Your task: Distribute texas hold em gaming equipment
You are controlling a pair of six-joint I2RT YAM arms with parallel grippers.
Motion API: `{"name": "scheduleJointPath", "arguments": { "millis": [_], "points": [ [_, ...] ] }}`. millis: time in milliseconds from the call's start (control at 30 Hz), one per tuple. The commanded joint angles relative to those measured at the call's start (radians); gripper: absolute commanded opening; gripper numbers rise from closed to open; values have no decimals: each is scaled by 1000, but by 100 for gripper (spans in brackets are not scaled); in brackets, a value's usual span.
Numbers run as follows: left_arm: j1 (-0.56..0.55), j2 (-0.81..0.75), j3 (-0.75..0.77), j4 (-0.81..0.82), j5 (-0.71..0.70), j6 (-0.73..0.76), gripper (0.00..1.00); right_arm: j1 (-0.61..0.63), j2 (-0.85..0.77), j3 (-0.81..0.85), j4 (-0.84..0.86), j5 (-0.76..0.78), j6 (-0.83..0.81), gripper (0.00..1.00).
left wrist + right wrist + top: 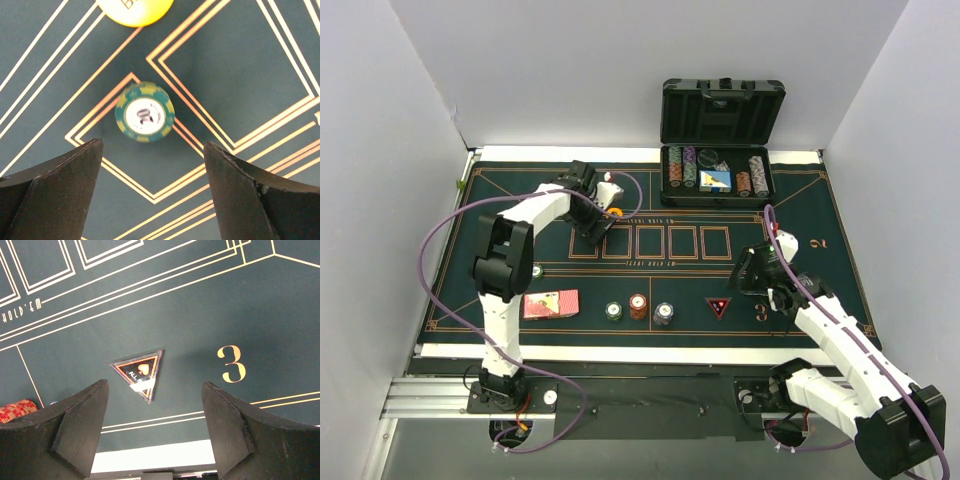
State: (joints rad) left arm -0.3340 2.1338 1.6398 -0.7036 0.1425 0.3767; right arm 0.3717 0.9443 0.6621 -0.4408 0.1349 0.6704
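A green stripe-edged poker chip (pixel 145 112) lies flat on the felt mat, just ahead of my open left gripper (pixel 152 144), which touches nothing. A yellow-orange button disc (pixel 135 9) sits beyond it. From above, the left gripper (pixel 588 222) hovers left of the mat's centre beside the button disc (pixel 615 212). My right gripper (pixel 155 384) is open and empty above a triangular all-in marker (pixel 140 372). Near the front edge lie pink-red-backed cards (pixel 551 303), a green chip (pixel 613 312), a red chip stack (pixel 638 305) and a grey chip stack (pixel 663 314).
An open black case (pixel 720 135) at the back holds several chip rows and a blue card box. The dark green mat (pixel 820 210) covers the table. Another chip (pixel 537 271) lies by the left arm. White walls close in on both sides.
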Motion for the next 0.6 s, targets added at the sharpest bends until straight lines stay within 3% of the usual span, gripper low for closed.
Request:
{"name": "scheduleJointPath", "arguments": {
  "millis": [0,167,267,433,567],
  "points": [
    [15,-193,-35,-23,64,21,93,-8,-33,1,-18,0,5,70],
    [0,-360,-101,-137,160,51,94,-8,-30,13,-26,5,-2,71],
    [-71,-470,-217,-189,198,91,94,-8,-27,17,-26,3,-2,71],
    [-238,-604,-521,-93,123,110,95,-7,-35,18,-22,-1,3,71],
    [-284,-615,-586,-48,173,79,95,-7,-41,18,-26,-3,6,72]
  ]
}}
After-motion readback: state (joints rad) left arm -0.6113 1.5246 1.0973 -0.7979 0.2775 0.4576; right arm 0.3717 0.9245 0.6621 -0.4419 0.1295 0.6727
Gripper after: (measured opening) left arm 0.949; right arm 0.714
